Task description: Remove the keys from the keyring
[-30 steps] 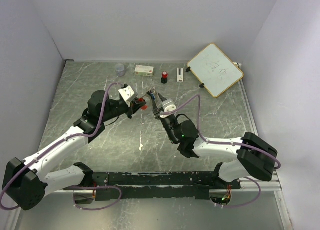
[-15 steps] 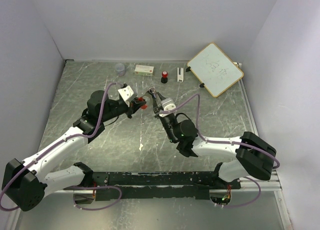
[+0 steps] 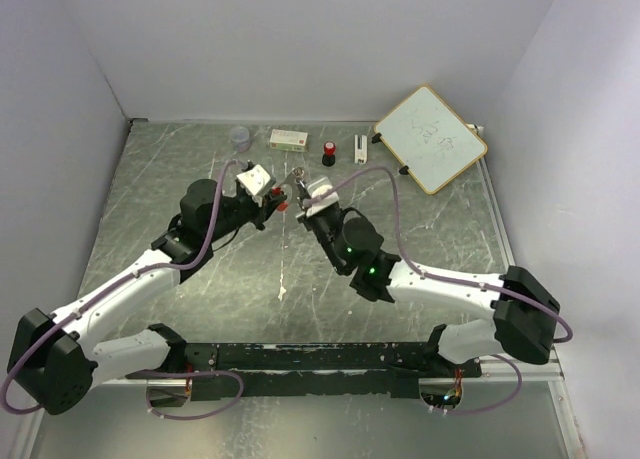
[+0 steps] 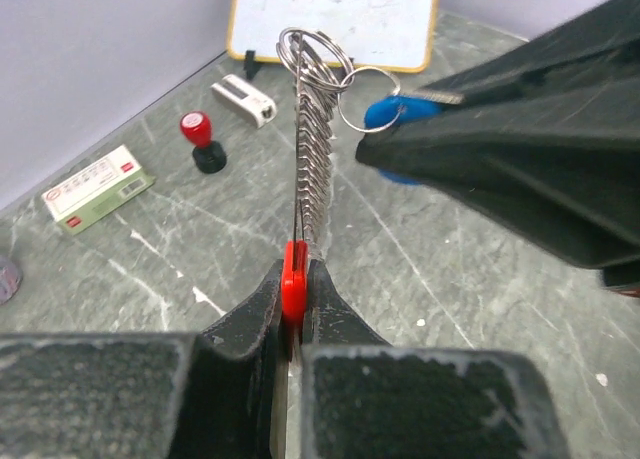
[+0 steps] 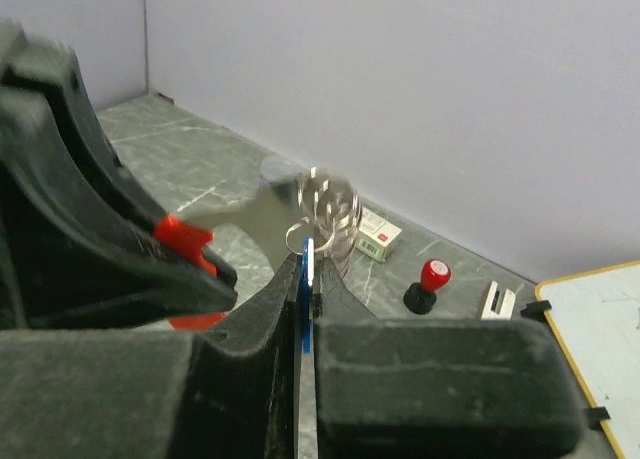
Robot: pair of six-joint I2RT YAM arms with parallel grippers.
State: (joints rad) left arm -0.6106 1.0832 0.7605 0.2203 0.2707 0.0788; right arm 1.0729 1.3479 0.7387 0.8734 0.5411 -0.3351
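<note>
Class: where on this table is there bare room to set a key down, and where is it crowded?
Free: the table between both forearms; the strip between the whiteboard and right arm; left of the cup. Crowded: the back row, and around the keys.

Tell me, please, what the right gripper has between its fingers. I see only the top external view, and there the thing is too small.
Observer: In the right wrist view the right gripper is shut on the blue-headed key.
Operator: And the left gripper, does it hold the ring itself?
Observer: No. In the left wrist view the left gripper is shut on the red strip at the foot of the silver bunch; the keyring is at the far end of the bunch.
Operator: Is the blue-headed key off the keyring already?
Observer: Not yet. Its small ring looks linked to the keyring.
</note>
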